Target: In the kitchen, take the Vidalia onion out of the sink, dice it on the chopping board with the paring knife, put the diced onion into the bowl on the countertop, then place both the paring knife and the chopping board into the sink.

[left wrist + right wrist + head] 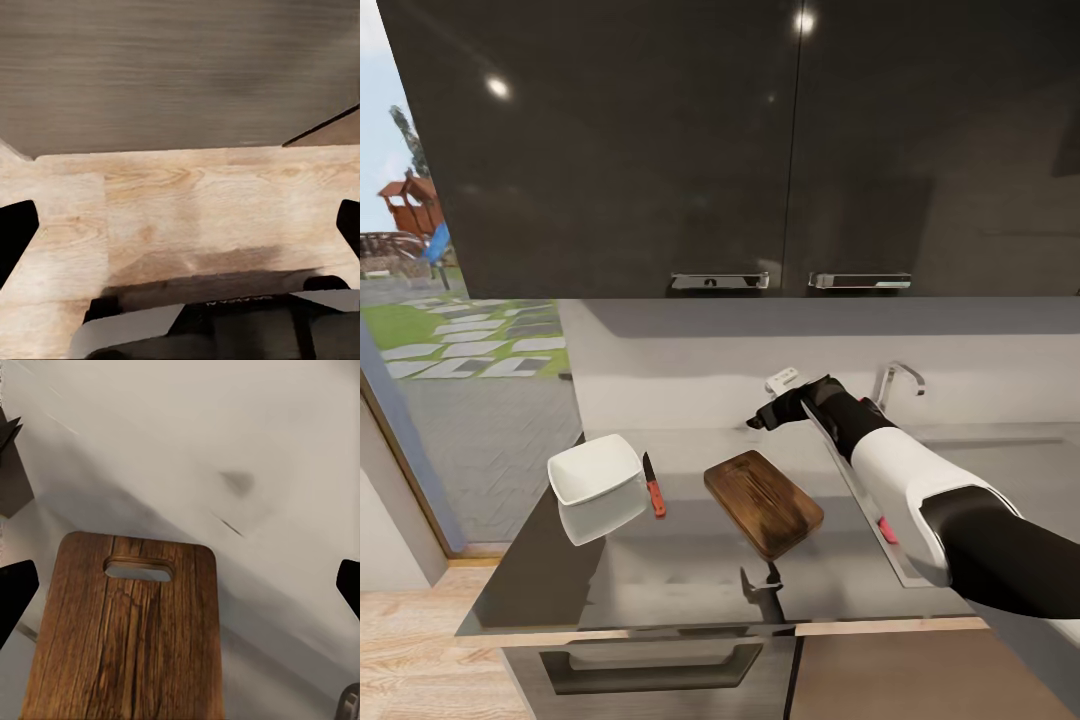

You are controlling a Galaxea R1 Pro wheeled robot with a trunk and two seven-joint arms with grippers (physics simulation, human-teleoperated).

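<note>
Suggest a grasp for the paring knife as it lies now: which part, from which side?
Take the paring knife by its red handle, likely from straight above. It lies flat on the countertop between the bowl and the chopping board, handle toward the front edge, blade pointing away.

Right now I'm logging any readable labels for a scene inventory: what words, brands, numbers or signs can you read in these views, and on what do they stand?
No text can be read.
A faint pale marking on the dark robot part in the left wrist view: too blurred to read.
Chopping board, paring knife, bowl, countertop, upper cabinet doors: no lettering, brand or number visible.
</note>
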